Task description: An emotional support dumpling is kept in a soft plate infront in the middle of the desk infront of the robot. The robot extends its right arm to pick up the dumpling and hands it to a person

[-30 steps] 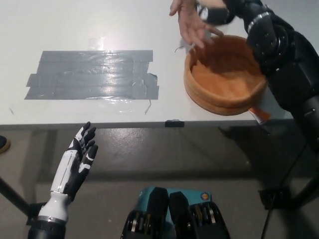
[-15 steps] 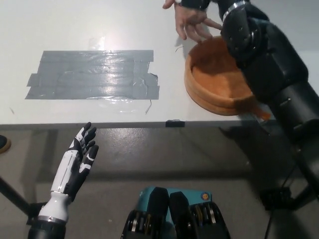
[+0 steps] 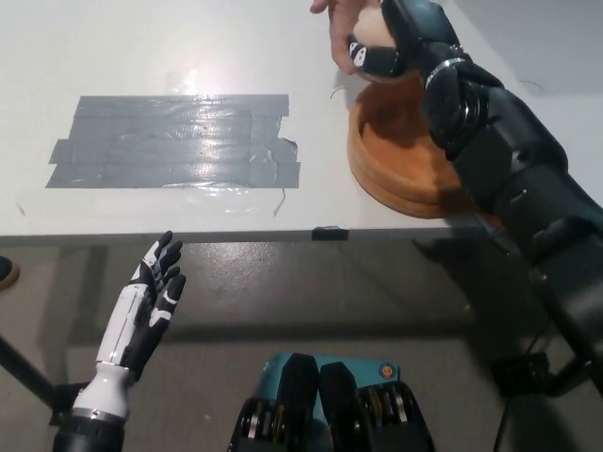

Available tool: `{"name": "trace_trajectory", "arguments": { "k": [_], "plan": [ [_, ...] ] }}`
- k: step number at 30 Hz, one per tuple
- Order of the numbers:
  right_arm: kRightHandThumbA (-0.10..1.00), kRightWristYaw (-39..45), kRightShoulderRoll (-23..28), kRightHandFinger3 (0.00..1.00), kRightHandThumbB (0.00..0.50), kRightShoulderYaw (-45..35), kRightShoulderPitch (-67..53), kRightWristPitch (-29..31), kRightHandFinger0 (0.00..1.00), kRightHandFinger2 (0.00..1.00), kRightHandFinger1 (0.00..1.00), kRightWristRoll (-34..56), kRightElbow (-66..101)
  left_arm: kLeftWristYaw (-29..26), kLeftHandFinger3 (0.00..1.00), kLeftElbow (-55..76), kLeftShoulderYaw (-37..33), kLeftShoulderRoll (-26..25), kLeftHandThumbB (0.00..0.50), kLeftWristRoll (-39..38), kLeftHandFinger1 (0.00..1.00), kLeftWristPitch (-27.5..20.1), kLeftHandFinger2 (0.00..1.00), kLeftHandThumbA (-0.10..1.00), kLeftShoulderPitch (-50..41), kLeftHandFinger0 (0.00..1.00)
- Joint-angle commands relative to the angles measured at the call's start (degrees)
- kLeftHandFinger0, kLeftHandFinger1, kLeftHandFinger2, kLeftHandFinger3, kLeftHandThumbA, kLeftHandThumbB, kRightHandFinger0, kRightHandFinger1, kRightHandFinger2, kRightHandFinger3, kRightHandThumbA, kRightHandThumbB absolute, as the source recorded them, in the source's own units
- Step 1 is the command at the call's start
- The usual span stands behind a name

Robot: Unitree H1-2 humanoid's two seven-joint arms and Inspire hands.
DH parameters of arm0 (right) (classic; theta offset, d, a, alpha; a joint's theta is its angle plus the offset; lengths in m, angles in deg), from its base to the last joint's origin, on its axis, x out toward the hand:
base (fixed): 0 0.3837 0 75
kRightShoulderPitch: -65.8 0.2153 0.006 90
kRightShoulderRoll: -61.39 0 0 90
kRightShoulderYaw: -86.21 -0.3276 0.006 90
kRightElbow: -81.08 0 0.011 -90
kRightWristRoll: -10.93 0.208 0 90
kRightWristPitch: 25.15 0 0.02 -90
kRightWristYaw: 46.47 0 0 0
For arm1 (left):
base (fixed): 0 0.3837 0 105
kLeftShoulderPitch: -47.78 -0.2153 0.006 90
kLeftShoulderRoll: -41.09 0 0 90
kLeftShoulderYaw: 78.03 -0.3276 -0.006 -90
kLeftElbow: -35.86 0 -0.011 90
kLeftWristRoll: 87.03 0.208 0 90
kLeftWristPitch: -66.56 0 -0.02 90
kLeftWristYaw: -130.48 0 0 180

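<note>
The black right hand (image 3: 400,42) was up at the one o'clock edge of the view, above the far rim of the round orange soft plate (image 3: 396,179), fingers open around the pale, rounded dumpling (image 3: 367,42). Right against it at twelve o'clock, a person's hand (image 3: 337,24) cupped the dumpling's far side, so it sat pinched between the two, clear of the plate. This looked like the handover itself. To do it well, the arm should hold steady and loosen its grip only once the person's hand plainly bears the dumpling, opening slowly so nothing drops back toward the white bench (image 3: 113,47). The white left hand (image 3: 151,301) rested at seven o'clock below the bench edge, fingers loosely spread, holding nothing.
</note>
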State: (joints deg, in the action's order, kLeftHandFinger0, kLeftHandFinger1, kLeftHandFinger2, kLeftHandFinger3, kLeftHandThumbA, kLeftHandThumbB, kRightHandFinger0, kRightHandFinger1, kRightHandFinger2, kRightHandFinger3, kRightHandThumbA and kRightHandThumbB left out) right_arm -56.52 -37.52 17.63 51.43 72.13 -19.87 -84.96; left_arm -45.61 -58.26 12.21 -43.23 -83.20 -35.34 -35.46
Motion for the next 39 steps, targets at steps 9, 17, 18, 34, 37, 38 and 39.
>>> {"name": "trace_trajectory", "arguments": {
  "k": [9, 17, 18, 34, 37, 38, 39],
  "plan": [
    [0.88, 6.66, 1.67, 1.0, 0.495, -1.33, 4.84, -0.52, 1.0, 1.0, 1.0, 2.58, 6.61, 0.46, 1.0, 1.05, -0.05, -1.13, 0.318, 0.32, 1.0, -1.18, 1.0, 0.86, 1.43, 1.0],
    [0.95, 5.14, 3.71, 1.0, 0.5, -4.0, 2.82, -0.05, 1.0, 1.0, 1.0, 3.3, 15.38, 0.68, 1.0, 1.2, -0.22, -1.31, 0.314, 0.49, 1.0, -0.83, 1.0, 0.88, 1.37, 1.0],
    [0.96, 4.51, 4.0, 1.0, 0.5, -4.29, 2.53, 0.25, 1.0, 1.0, 1.0, 3.35, 16.39, 0.73, 1.0, 1.14, -0.21, -1.31, 0.313, 0.34, 1.0, -0.78, 1.0, 0.88, 1.38, 1.0],
    [0.98, 14.96, 11.79, 1.0, 0.447, -15.09, -23.57, -10.6, 1.0, 1.0, 1.0, 12.7, 87.02, 0.9, 1.0, 0.42, -0.21, -1.23, 0.311, -0.13, 1.0, -0.4, 1.0, 0.86, 2.47, 1.0],
    [1.0, 15.16, 12.27, 1.0, 0.416, -15.56, -34.36, -11.57, 1.0, 1.0, 1.0, 13.52, 102.85, 0.91, 1.0, 0.15, -0.45, -1.32, 0.311, 0.34, 1.0, -0.94, 1.0, 0.86, 2.15, 1.0],
    [1.0, 15.08, 12.15, 1.0, 0.418, -15.63, -37.09, -11.84, 1.0, 1.0, 1.0, 13.32, 106.35, 0.86, 1.0, -0.02, -0.49, -1.33, 0.311, 0.5, 1.0, -1.11, 1.0, 0.87, 2.15, 1.0],
    [1.0, 14.98, 11.71, 1.0, 0.431, -15.43, -40.71, -12.67, 1.0, 1.0, 1.0, 14.05, 110.67, 0.82, 1.0, -0.23, -0.56, -1.24, 0.307, 0.54, 1.0, -1.51, 1.0, 0.87, 1.95, 1.0]
  ]
}}
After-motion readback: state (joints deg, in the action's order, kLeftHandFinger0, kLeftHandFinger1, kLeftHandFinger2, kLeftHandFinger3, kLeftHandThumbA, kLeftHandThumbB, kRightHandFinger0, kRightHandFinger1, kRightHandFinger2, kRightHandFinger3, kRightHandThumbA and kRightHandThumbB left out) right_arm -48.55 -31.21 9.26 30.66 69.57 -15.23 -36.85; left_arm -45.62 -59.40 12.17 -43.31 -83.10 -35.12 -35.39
